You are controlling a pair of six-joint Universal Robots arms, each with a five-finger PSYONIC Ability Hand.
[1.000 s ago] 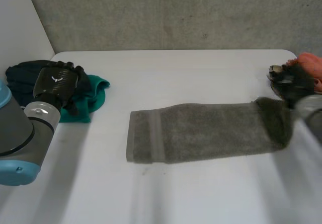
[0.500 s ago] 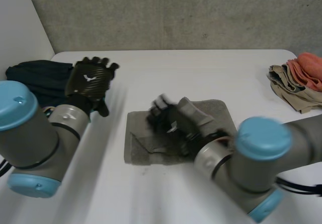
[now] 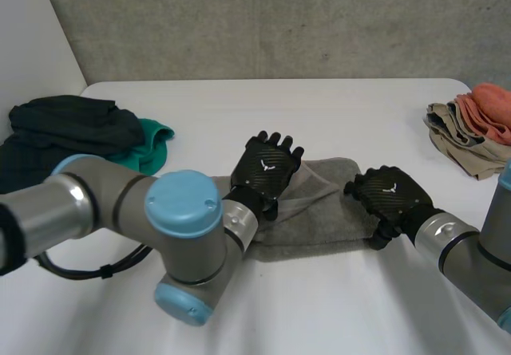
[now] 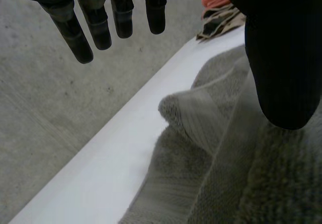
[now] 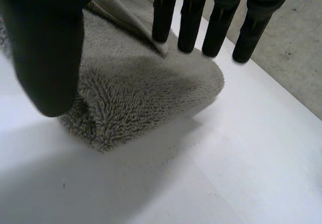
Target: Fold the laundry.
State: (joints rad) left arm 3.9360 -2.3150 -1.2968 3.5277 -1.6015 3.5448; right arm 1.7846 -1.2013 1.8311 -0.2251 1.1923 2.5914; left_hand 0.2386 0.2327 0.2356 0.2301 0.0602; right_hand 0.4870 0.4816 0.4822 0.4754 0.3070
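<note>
Folded grey towel [image 3: 319, 211] on the white table [image 3: 319, 116]; left hand [image 3: 267, 167] spread above its middle; right hand [image 3: 389, 198], fingers loosely apart, at its end.

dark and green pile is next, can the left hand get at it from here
Probably yes: the left hand is open over the grey towel, holding nothing, with bare table between it and the pile.

Left hand [image 3: 267, 171] now seemingly atop towel [image 3: 327, 215]

Lab w/ concrete wall [image 3: 279, 20], white table [image 3: 319, 108]
</note>
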